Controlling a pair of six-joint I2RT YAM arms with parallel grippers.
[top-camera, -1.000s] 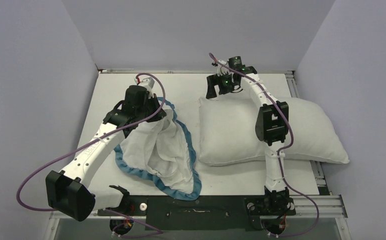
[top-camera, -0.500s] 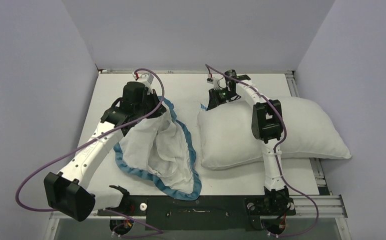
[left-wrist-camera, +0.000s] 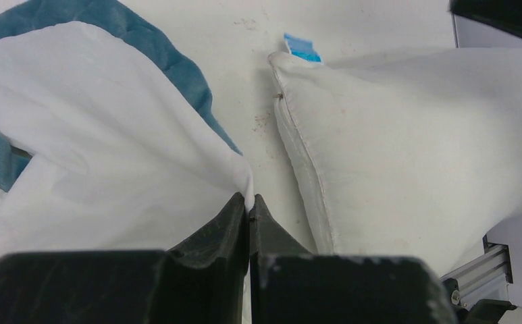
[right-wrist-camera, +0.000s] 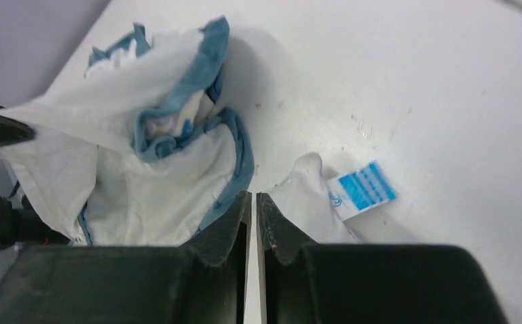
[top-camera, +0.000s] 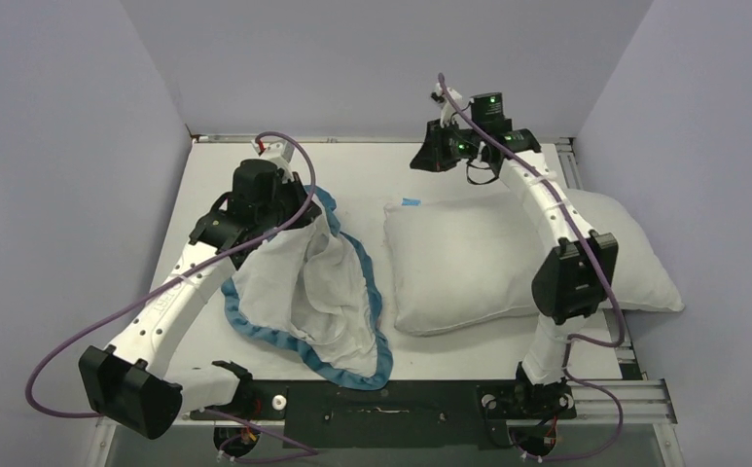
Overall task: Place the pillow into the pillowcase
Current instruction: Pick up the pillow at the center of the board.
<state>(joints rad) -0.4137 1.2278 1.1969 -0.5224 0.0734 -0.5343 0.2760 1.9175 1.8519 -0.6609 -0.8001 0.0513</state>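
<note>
The left gripper (left-wrist-camera: 250, 206) stays pinched on the pillowcase (top-camera: 304, 292), holding its white edge up beside the pillow (top-camera: 469, 263), which lies flat on the table (top-camera: 372, 165). The right gripper (right-wrist-camera: 252, 202), spread a second ago, has risen off the pillow's far corner, pressed together on nothing.

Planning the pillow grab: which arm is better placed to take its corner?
Right. The right hand hangs shut and empty near the tagged corner of the pillow, while the left hand is busy pinching the pillowcase edge.
</note>
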